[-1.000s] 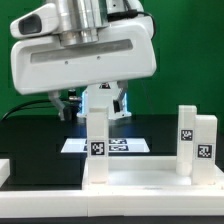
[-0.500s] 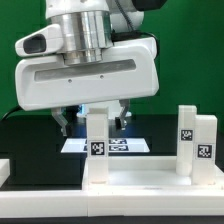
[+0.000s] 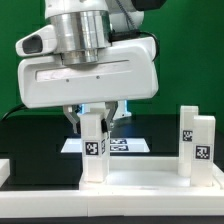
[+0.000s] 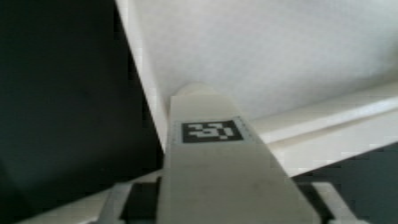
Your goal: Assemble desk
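1. The big white robot arm (image 3: 88, 65) fills most of the exterior view, so it blocks a good chunk of what's behind it.
2. The worktop (image 3: 25, 135) is black, with a green backdrop (image 3: 195, 50) behind everything.
3. The desk top (image 3: 140, 178) lies flat at the front, rim up, across pretty much the right two thirds.
4. The marker board (image 3: 125, 146) sits flat on the worktop behind the desk, half hidden by the leg in front.
5. One leg (image 3: 92, 147) stands upright on the desk top, and the fingers (image 3: 76, 119) are clamped on either side of its upper end. The wrist view looks straight down the same leg (image 4: 217, 160).
6. Two more legs (image 3: 198, 140) stand together at the exterior view's right, well apart from the gripped one.
7. Labels: just black-and-white square tags, no readable text.
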`<state>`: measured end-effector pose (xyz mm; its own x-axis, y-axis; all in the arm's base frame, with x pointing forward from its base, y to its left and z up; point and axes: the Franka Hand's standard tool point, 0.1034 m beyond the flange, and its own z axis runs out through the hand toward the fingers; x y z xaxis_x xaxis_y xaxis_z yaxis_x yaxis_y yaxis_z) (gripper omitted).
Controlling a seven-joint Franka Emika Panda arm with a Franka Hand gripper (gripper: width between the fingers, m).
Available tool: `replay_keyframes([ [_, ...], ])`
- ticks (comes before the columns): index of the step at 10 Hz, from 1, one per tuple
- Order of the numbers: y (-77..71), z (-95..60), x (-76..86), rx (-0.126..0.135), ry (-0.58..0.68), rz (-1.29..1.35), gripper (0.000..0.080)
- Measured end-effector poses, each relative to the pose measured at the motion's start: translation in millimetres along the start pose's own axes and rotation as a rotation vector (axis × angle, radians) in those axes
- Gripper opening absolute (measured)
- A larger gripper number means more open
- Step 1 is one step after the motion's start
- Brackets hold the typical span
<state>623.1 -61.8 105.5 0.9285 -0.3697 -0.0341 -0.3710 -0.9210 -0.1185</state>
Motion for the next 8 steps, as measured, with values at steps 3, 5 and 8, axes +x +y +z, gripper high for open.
replay_keyframes([
  [3,-10.8,2.0,1.8,-0.001,0.056,0.450,0.0289],
  [5,-14.3,3.2,1.2,0.027,0.073,0.860,0.0290],
  [8,-13.4,3.7,2.3,0.083,0.056,1.155,0.0290],
])
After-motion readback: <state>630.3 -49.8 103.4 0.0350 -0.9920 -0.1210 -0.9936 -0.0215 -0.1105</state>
